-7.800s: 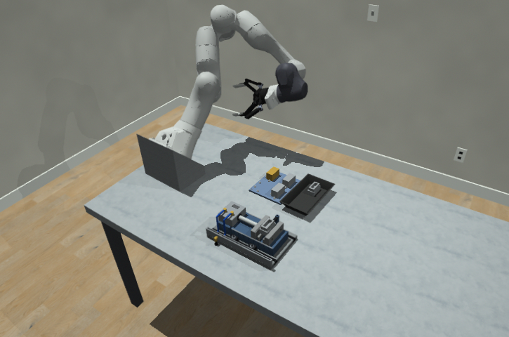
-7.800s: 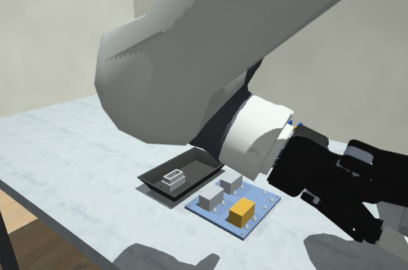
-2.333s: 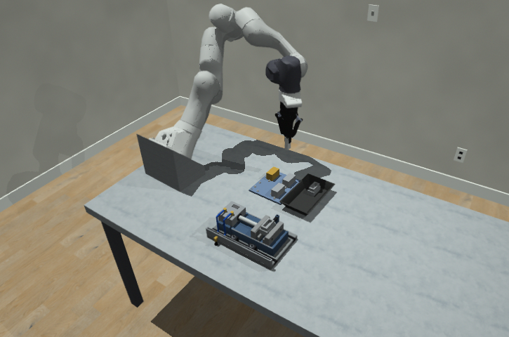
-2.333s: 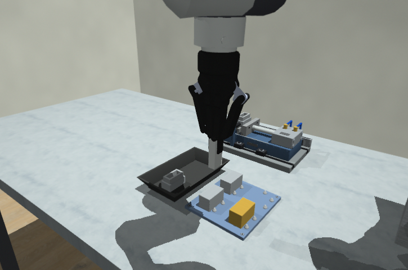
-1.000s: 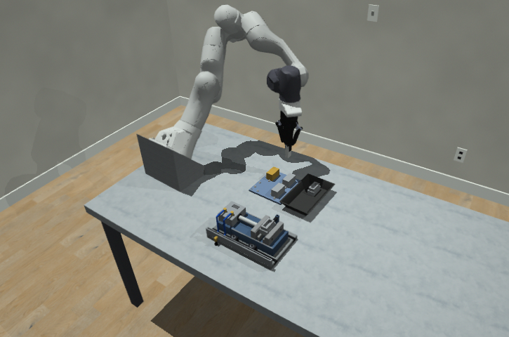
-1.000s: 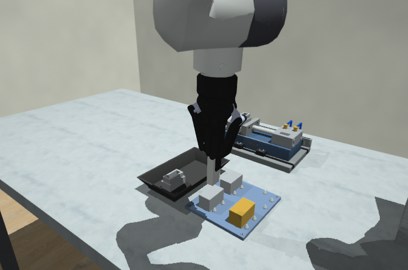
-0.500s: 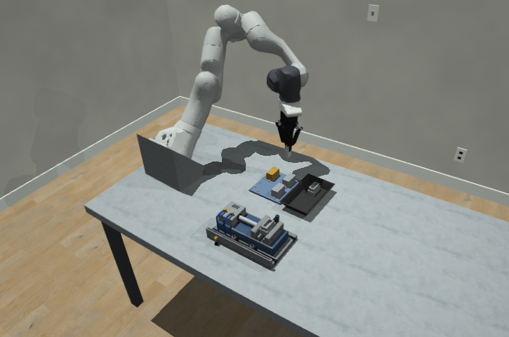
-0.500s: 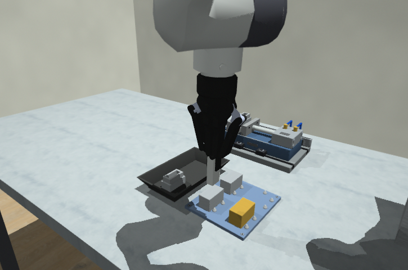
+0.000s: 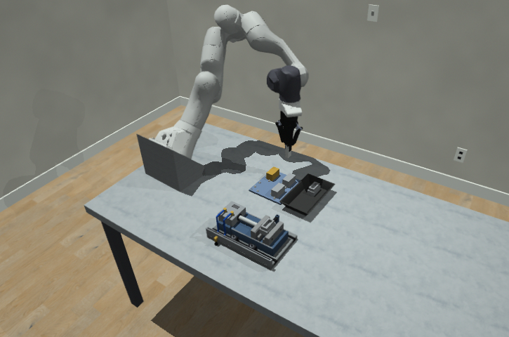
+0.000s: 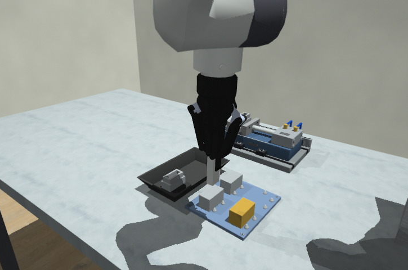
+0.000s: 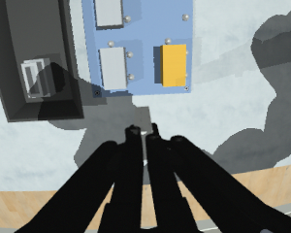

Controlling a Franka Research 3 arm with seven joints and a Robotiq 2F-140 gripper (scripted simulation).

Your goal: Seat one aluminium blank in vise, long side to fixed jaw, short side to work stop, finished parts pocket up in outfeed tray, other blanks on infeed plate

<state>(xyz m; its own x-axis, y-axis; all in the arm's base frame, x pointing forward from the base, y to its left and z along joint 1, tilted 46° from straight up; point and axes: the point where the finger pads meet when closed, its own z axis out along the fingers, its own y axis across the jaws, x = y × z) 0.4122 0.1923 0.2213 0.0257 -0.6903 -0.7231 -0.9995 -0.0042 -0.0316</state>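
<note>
My gripper (image 9: 288,152) (image 10: 213,174) (image 11: 143,117) is shut and empty, its pale fingertips together above the table, beside the infeed plate on the side away from the vise. On the blue infeed plate (image 9: 262,190) (image 10: 256,198) (image 11: 152,15) two aluminium blanks (image 9: 277,190) (image 9: 289,180) (image 10: 210,198) (image 10: 231,181) and one brass blank (image 9: 272,173) (image 10: 241,212) (image 11: 174,65) sit beside pins. A finished part (image 9: 313,188) (image 10: 173,180) (image 11: 36,79) is in the outfeed tray (image 9: 295,209) (image 10: 156,170), pocket up. Another finished part (image 9: 267,225) sits between the vise jaws, pocket up; its seating is hidden.
The vise (image 9: 248,230) (image 10: 261,140) stands across from the plate and tray, with blue hoses (image 9: 224,222) on its far block. The tray lies close beside the plate. A grey upright panel (image 9: 159,168) stands by the arm's base. Small pins (image 10: 264,192) stick up from the plate.
</note>
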